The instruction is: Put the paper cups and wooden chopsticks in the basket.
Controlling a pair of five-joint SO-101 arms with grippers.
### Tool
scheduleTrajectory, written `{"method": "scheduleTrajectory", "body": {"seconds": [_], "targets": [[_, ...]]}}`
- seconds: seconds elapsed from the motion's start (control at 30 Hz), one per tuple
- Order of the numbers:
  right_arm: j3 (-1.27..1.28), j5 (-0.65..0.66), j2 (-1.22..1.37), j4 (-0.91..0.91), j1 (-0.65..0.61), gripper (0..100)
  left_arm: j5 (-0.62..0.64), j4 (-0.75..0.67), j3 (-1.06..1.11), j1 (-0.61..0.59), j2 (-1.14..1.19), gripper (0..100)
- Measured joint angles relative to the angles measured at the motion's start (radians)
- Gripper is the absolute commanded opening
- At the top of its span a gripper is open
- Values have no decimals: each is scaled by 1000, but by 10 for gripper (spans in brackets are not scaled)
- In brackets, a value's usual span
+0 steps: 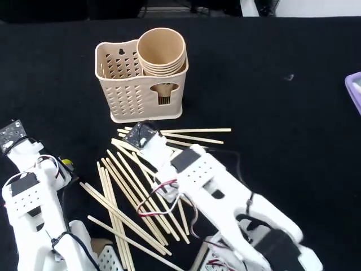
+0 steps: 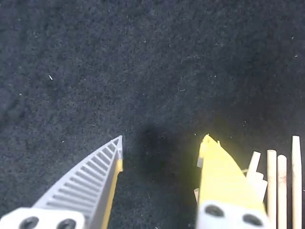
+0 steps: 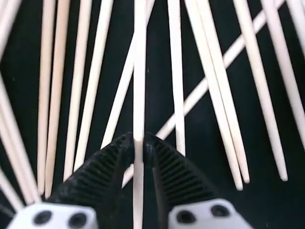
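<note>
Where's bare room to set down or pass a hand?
Bare cloth: right of the basket out to the purple container; left of the basket, beyond the left fingers. Crowded: chopsticks fan before the basket, around the right fingers.

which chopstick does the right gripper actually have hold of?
The single chopstick clamped between the tips of the right gripper, running in line with it. The other chopsticks lie loose on either side.

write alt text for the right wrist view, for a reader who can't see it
The right hand is shut on a single wooden chopstick that runs straight out ahead of it. Many more loose chopsticks lie fanned and crossing on the black table around it.
</note>
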Motion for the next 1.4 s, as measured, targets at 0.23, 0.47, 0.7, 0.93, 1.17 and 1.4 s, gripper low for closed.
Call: {"method": "scheduleTrajectory", "body": {"seconds": [0.23,0.47,0.7,0.93,1.17,1.4], "targets": [[74,124,-140,40,43,84,-2,0,0,0,0,259],[124,158,-155,-12,155,185,-2,0,0,0,0,259],[149,83,-155,-140,51,187,-2,0,0,0,0,259],[149,55,-153,-229,-37,189,-2,0,0,0,0,259],[114,54,-5,-230,-44,301,-2,0,0,0,0,259],[48,86,124,-232,-44,267,-2,0,0,0,0,259]]}}
